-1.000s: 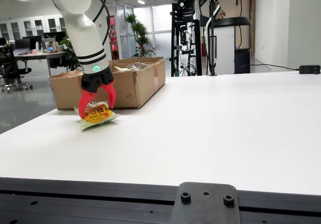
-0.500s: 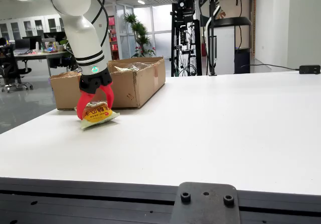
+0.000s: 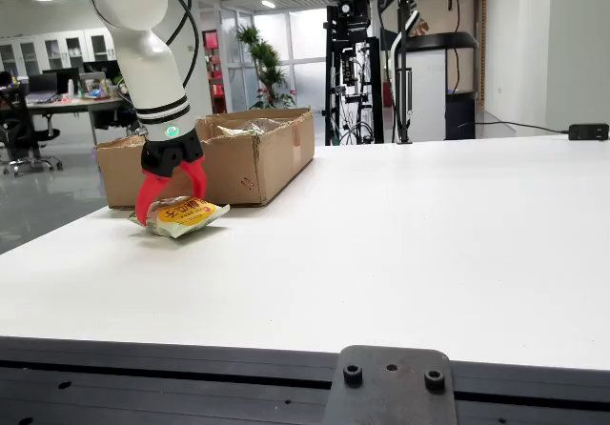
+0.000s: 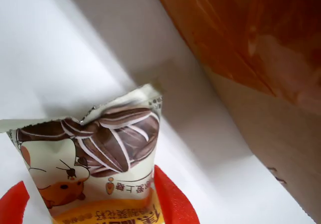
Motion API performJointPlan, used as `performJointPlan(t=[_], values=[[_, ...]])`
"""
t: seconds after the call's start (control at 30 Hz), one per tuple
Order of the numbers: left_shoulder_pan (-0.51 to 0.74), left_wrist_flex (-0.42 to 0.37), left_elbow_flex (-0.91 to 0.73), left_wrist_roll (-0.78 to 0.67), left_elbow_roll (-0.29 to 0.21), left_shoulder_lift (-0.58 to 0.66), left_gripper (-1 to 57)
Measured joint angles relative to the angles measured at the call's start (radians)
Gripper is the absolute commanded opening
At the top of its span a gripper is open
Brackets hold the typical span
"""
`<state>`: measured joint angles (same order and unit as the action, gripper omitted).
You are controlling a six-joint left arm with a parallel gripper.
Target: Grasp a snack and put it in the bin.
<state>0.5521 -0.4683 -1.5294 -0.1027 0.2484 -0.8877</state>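
Red claw [image 3: 170, 199] is open around a yellow snack bag [image 3: 181, 216], resting on the white counter [image 3: 400, 244] beside the cardboard box [image 3: 243, 153], which holds crumpled wrappers. Close view alone shows sunflower seeds printed on the bag.

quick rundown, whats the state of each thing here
red-fingered parallel gripper: open around the packet
yellow sunflower-seed snack packet: sealed, not gripped, lying on the table
brown cardboard box: open-topped, something pale inside
white table: bare around the packet
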Motion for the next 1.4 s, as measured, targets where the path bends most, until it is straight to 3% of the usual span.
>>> performJointPlan(t=[0.5, 1.03, 1.4], values=[[0.037, 0.045, 0.000, -0.050, 0.000, -0.002, 43.0], [0.079, 0.046, 0.000, -0.089, 0.003, -0.007, 22.7], [0.113, -0.001, 0.000, -0.107, 0.005, -0.004, 15.6]])
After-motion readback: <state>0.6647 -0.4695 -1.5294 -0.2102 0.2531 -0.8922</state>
